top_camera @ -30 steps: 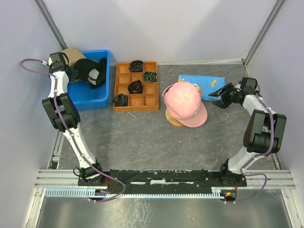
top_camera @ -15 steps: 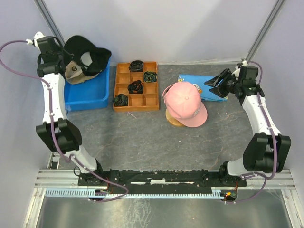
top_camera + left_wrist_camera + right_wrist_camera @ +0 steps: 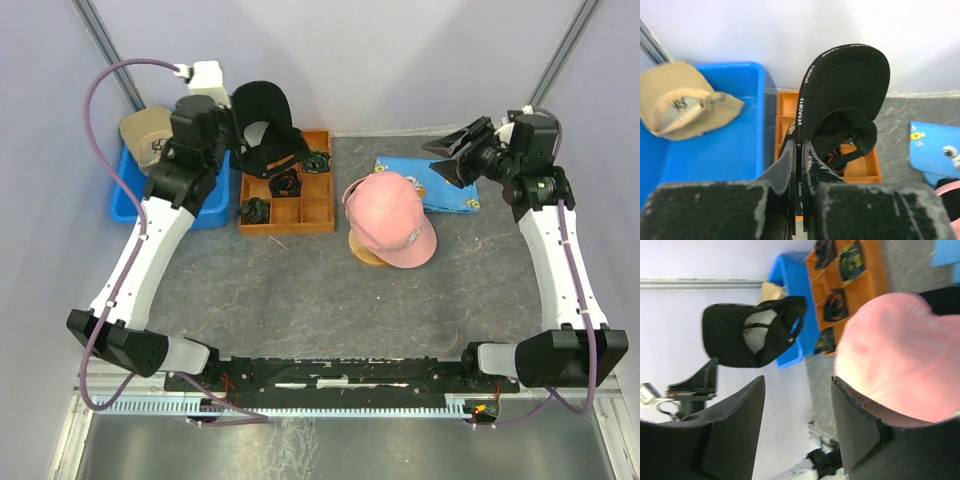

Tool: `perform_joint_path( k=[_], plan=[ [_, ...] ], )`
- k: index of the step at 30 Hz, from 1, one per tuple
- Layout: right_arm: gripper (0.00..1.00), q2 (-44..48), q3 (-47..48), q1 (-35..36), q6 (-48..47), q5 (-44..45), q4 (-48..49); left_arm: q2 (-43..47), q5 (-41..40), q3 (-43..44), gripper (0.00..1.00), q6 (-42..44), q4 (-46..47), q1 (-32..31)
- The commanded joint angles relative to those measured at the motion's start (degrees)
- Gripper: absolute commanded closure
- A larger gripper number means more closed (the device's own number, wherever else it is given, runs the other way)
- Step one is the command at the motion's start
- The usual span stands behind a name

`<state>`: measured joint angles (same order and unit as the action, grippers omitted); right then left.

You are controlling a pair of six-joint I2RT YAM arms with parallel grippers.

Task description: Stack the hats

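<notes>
Step in hand: carry; your left gripper [image 3: 799, 150] clamps the black cap [image 3: 845, 95] above the wooden tray [image 3: 290, 228]; right gripper [image 3: 440, 158] apart, empty; next: seat it squarely on the pink cap [image 3: 388, 215]

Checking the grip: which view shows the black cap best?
Left wrist: the black cap, close up, its brim pinched by the left gripper. Top external shows it small; right wrist, distant and sideways.
</notes>
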<state>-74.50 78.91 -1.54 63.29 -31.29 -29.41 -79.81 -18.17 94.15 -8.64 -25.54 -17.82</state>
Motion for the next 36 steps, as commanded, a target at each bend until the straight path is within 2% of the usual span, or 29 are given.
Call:
perform_joint_path(
  k=[1,4,8,9,11,15,17,20,24,36],
  plan=[
    [0.36,2.07,10.96,4.09,9.15,-1.03,-3.33,4.29,-15.02,-1.81,0.97,18.83,12.32,-10.71],
    [0.36,0.29,17.66,7.20,12.30,-0.46,-6.90,4.71,-23.16,-4.50,0.97,28.74,19.26,-18.79],
    [0.36,0.74,18.44,10.95,19.27,1.63,-3.58,6.29,-32.04,-13.22,0.97,48.65,38.79,-30.34],
    [0.36,0.65,18.53,11.96,20.69,1.87,-2.80,6.35,-33.60,-15.24,0.97,55.24,44.25,-32.71],
    [0.36,-0.66,20.44,13.71,21.62,1.76,-3.36,5.58,-35.96,-17.99,0.97,63.23,52.84,-36.20],
    [0.36,-2.72,23.63,16.74,21.93,2.15,-6.76,2.69,-37.59,-21.54,0.97,78.85,68.94,-41.89],
    [0.36,-3.23,23.25,17.70,23.22,2.00,-7.04,0.26,-36.69,-23.15,0.97,88.66,79.54,-44.43],
    [0.35,-4.08,23.09,18.71,24.39,1.22,-6.84,-3.75,-34.28,-24.07,0.97,99.35,90.43,-46.81],
    [0.35,-4.45,22.74,19.53,26.36,0.80,-4.21,-6.38,-32.08,-25.00,0.97,104.69,97.31,-48.85],
    [0.34,-4.34,20.03,19.56,28.73,-0.78,1.15,-6.27,-30.36,-29.79,0.97,108.33,98.86,-53.15]
  ],
)
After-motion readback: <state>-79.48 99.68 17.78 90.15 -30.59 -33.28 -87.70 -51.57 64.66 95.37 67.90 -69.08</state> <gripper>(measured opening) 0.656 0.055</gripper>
